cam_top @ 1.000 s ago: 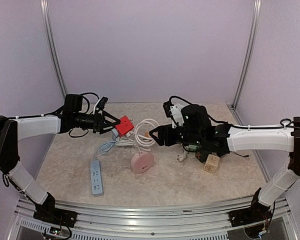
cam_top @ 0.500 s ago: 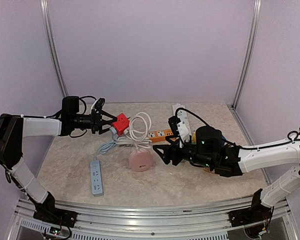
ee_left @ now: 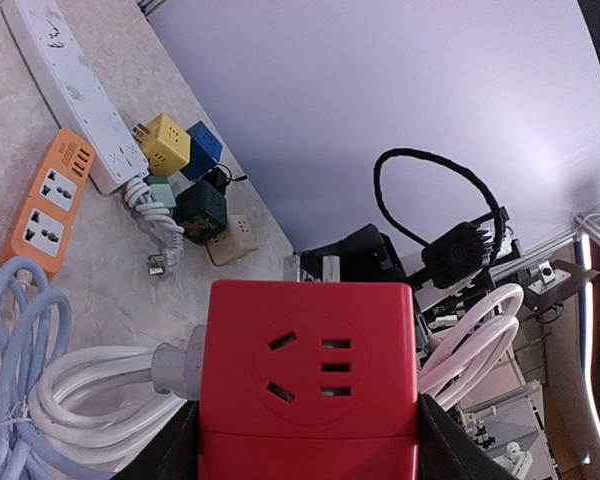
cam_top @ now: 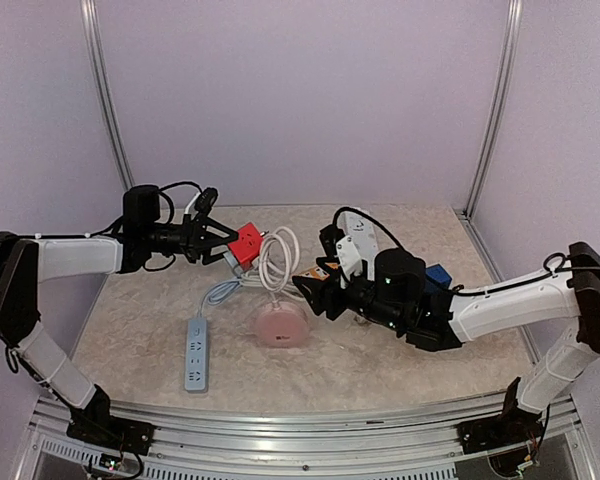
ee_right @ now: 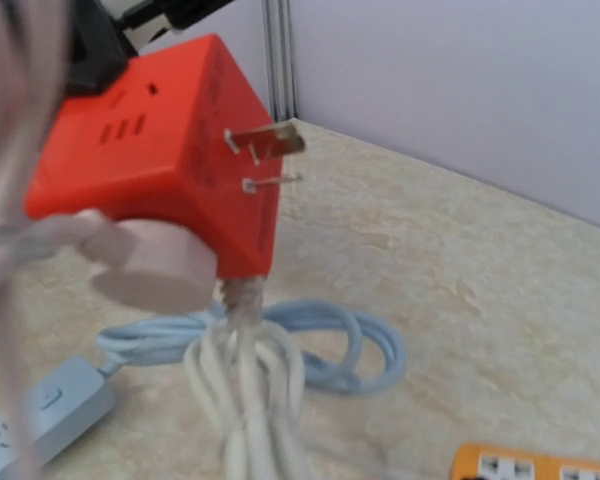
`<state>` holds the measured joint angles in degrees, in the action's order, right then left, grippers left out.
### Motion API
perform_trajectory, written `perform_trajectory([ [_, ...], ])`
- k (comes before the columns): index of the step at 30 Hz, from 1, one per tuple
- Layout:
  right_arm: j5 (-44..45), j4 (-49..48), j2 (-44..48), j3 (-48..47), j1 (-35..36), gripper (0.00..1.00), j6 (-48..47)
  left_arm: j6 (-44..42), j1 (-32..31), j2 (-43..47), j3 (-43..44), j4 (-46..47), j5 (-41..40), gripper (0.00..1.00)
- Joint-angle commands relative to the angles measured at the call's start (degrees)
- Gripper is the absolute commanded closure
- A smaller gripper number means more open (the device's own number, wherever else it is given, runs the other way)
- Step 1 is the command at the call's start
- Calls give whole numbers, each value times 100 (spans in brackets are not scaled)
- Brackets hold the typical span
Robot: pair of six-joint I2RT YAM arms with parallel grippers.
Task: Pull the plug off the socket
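White plug [ee_right: 150, 265] is sitting pushed into one side face of the red cube socket [ee_left: 310, 380], which is being held up in the air above the counter [cam_top: 380, 350], left of centre. Its white cord [ee_right: 245, 400] is hanging down from it and trailing into a loose coil below.

The plug is looking like a small, light, hard plastic piece with a smooth rounded body, so it is probably going to be slippery and is offering little to pinch. The firm body right beside the cube is seeming the best place to take hold. The cord is soft, and pulling on it would likely only strain it. The pull should probably be running straight out of that face, as the pins are likely fitting tightly. The cube's own bare metal prongs [ee_right: 270, 150] are sticking out of another face, close to the plug, and are worth steering clear of.

The left gripper [cam_top: 225, 247] is reaching in level from the left, its fingers [ee_left: 175, 450] clamping the cube on two opposite sides. The right arm is stretching high across the counter from the right, and the right gripper [cam_top: 308, 287] is pointing towards the cube but hanging well apart from the plug. Its fingers are parted enough to take the plug; nothing is showing between them.
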<state>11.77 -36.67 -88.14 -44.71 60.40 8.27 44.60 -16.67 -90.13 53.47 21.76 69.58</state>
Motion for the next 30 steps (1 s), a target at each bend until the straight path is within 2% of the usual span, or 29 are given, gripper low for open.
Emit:
perform_trajectory([
  [1, -7, -275, -434, -467, -7, 34, -537, 321, -141, 332, 127, 826, 549, 81],
  [7, 232, -332, -953, -842, 143, 35, -1114, 723, -187, 268, 9, 1360, 597, 81],
  [19, 1143, -571, -1545, -1336, 702, 39, -1796, 855, -170, 273, -108, 1515, 463, 81],
  [30, 1540, -944, -1791, -1507, 920, 51, -1987, 893, -170, 234, -143, 1567, 443, 81],
])
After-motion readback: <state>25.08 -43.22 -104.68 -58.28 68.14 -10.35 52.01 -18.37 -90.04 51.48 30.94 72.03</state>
